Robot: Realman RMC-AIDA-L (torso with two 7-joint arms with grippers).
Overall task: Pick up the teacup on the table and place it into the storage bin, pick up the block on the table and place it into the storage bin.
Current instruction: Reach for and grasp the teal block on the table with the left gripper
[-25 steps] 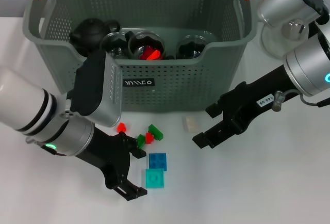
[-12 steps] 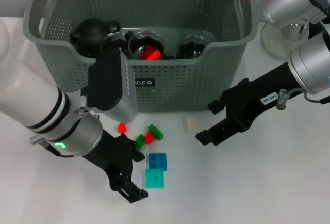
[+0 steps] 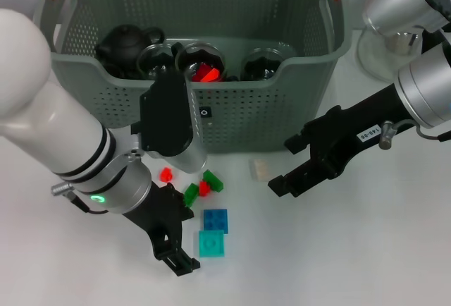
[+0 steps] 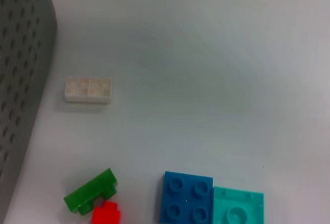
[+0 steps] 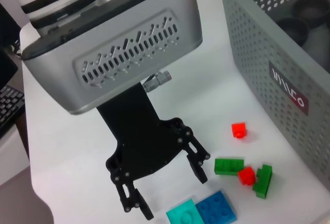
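Beside the grey-green perforated plastic storage bin (image 3: 211,119): studded square blue block (image 3: 215,220), teal one touching; left gripper (image 3: 176,232) spread by them. Right gripper (image 3: 292,165) spread nr pale block (image 3: 260,170).

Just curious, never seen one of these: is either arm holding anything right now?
No. The left gripper and right gripper are both open and empty; the blocks lie on the table.

You see the storage bin (image 3: 232,119) at the back of the table (image 3: 366,249), with a teapot (image 3: 121,44) and cups (image 3: 201,63) inside it. In front of the bin lie small blocks (image 3: 204,186), and before them two flat plates (image 3: 213,232) touch each other. A single brick (image 3: 260,170) lies apart, right of the blocks, also near the bin. The left gripper (image 3: 182,232) is in front of the bin, left of the plates. The right gripper (image 3: 299,163) is just right of the brick.
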